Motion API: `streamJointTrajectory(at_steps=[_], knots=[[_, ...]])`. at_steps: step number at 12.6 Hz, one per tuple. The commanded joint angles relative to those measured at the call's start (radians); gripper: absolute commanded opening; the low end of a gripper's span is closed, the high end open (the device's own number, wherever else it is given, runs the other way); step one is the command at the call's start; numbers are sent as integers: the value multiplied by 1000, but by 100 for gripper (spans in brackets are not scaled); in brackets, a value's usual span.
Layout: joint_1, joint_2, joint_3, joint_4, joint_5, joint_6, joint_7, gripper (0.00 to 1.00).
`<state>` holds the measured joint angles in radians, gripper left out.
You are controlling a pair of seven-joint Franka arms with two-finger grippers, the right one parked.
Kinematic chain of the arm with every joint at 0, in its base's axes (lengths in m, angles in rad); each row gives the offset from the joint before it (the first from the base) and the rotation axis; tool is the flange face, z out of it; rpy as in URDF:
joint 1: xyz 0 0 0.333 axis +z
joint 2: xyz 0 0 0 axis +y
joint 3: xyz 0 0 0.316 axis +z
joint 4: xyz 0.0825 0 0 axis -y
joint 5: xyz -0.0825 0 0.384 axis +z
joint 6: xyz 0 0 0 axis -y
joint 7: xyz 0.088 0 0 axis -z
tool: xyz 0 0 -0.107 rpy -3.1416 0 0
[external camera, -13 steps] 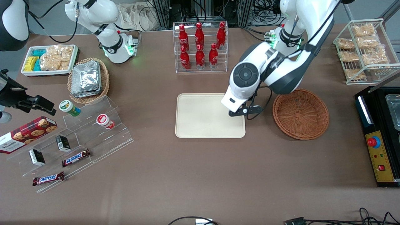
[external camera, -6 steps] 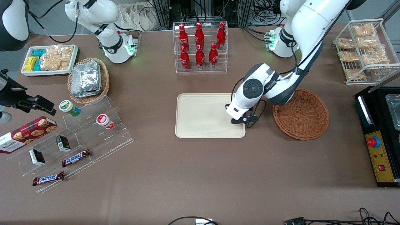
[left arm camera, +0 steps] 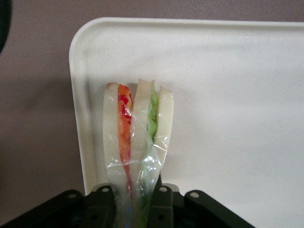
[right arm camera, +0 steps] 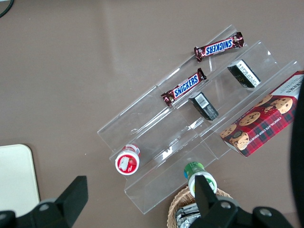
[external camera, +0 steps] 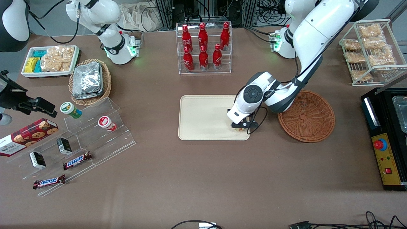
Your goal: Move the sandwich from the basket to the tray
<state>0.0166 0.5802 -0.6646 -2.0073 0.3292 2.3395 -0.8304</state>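
My left gripper (external camera: 240,127) is low over the cream-beige tray (external camera: 203,117), at the tray's corner nearest the reddish-brown wicker basket (external camera: 306,115). In the left wrist view the gripper (left arm camera: 135,204) is shut on the sandwich (left arm camera: 137,137), a wrapped wedge of pale bread with red-orange and green filling. The sandwich hangs over the tray (left arm camera: 228,95) close to its rim; I cannot tell if it touches. In the front view only a sliver of the sandwich (external camera: 240,129) shows under the hand. The basket holds nothing.
A clear rack of red bottles (external camera: 203,47) stands farther from the camera than the tray. A wire rack of snack bags (external camera: 370,51) and a black control box (external camera: 386,140) are at the working arm's end. Clear tiered shelves with snacks (external camera: 79,140) and a tan basket of foil packets (external camera: 90,81) lie toward the parked arm's end.
My left gripper has come down from above the tray's edge toward the tray's corner, a little nearer the camera, still holding the sandwich.
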Motion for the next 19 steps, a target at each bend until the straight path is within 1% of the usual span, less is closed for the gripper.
streamJointTrajectory(at_steps=[1, 6, 8, 10, 11, 12, 13, 14, 15, 16, 18, 19], knots=[[3, 6, -1, 12, 19, 4, -1, 100], [13, -22, -3, 19, 19, -28, 7, 100], [11, -71, -7, 70, 7, -154, 7, 100], [11, -140, -18, 177, 1, -349, 19, 100], [9, -158, -18, 265, -18, -485, 72, 100], [11, -178, -15, 356, -63, -603, 132, 100], [14, -200, -9, 431, -105, -702, 175, 100], [16, -242, 0, 467, -122, -770, 191, 100], [23, -297, 19, 473, -125, -817, 215, 100], [25, -357, 28, 475, -148, -877, 288, 100], [19, -483, 150, 469, -260, -934, 358, 100], [16, -535, 199, 460, -297, -954, 402, 100]])
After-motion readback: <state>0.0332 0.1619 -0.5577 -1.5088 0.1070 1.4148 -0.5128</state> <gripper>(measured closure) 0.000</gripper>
